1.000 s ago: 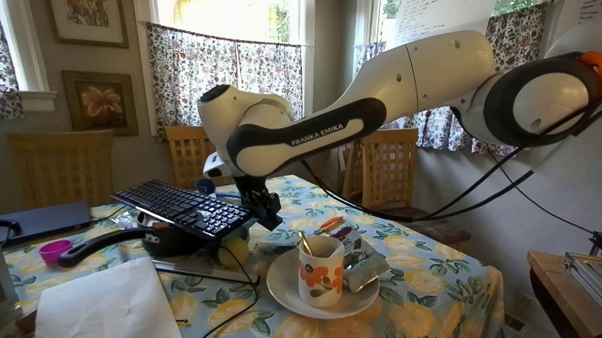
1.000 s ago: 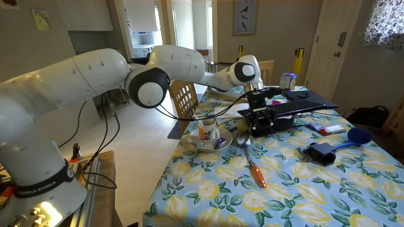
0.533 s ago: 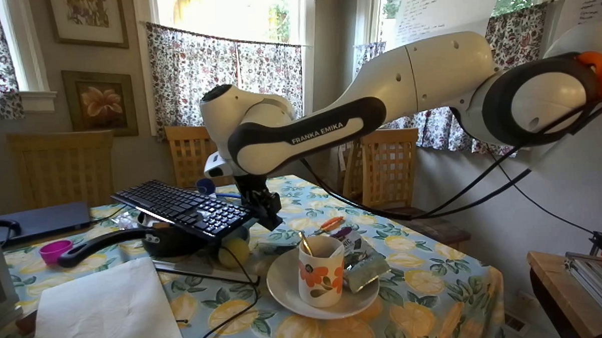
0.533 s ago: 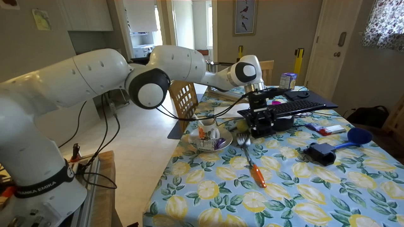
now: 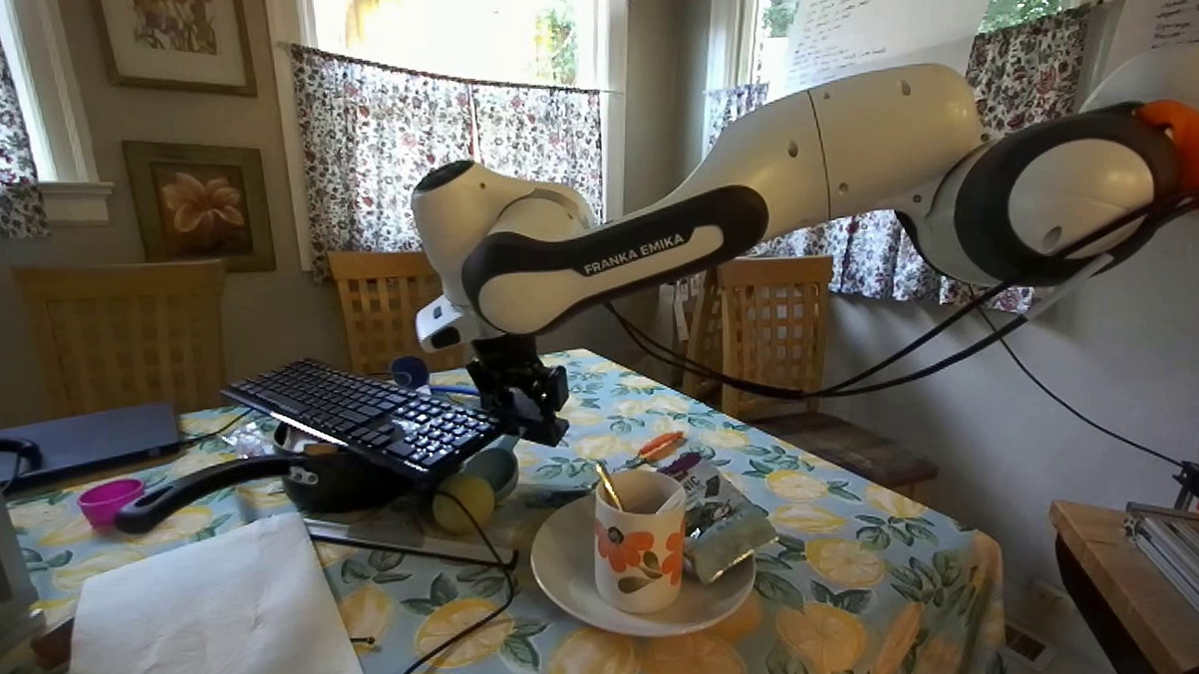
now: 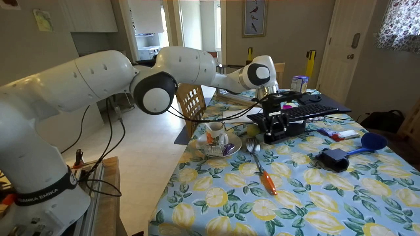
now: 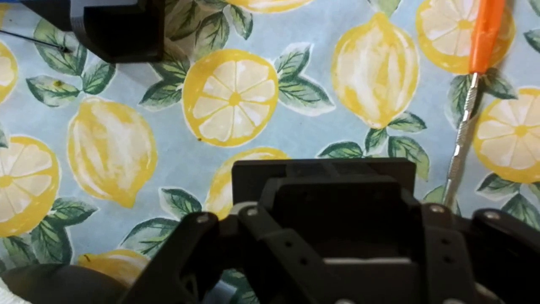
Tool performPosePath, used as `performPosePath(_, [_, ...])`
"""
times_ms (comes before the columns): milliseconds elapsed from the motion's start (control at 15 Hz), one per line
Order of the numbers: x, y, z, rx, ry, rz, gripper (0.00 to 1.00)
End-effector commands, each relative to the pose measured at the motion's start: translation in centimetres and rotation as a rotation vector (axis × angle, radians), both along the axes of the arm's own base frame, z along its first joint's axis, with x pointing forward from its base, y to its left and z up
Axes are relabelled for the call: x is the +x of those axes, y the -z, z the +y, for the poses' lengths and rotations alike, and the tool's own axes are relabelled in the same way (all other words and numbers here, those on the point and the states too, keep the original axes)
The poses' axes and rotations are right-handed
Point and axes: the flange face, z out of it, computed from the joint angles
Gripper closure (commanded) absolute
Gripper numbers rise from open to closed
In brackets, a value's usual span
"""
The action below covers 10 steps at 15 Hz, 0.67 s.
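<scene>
Gripping, seemingly, a dark block [image 7: 329,181], the part-closed gripper [image 5: 535,404] stood near a keyboard [image 5: 363,415] raised by a pan [image 5: 341,489] beneath.

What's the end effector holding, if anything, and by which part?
A black block, between its two fingers: in the wrist view a black blocky shape shows at the end effector, gripped between the part-open fingers.

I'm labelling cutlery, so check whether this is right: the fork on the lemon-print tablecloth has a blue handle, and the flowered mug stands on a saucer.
One slip: the fork has an orange handle, not a blue one, as both exterior views and the wrist view show. The rest stands.
</scene>
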Motion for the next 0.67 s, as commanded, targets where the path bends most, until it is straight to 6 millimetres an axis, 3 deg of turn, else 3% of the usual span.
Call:
performPosePath(0, [0.5,-0.7,0.9,0.017,-0.069,-0.023,0.66])
performPosePath(400, [0.5,-1.4,3.1,-0.081,-0.112,-0.034,0.66])
performPosePath(600, [0.4,-1.7,3.1,-0.148,-0.104,-0.032,0.66])
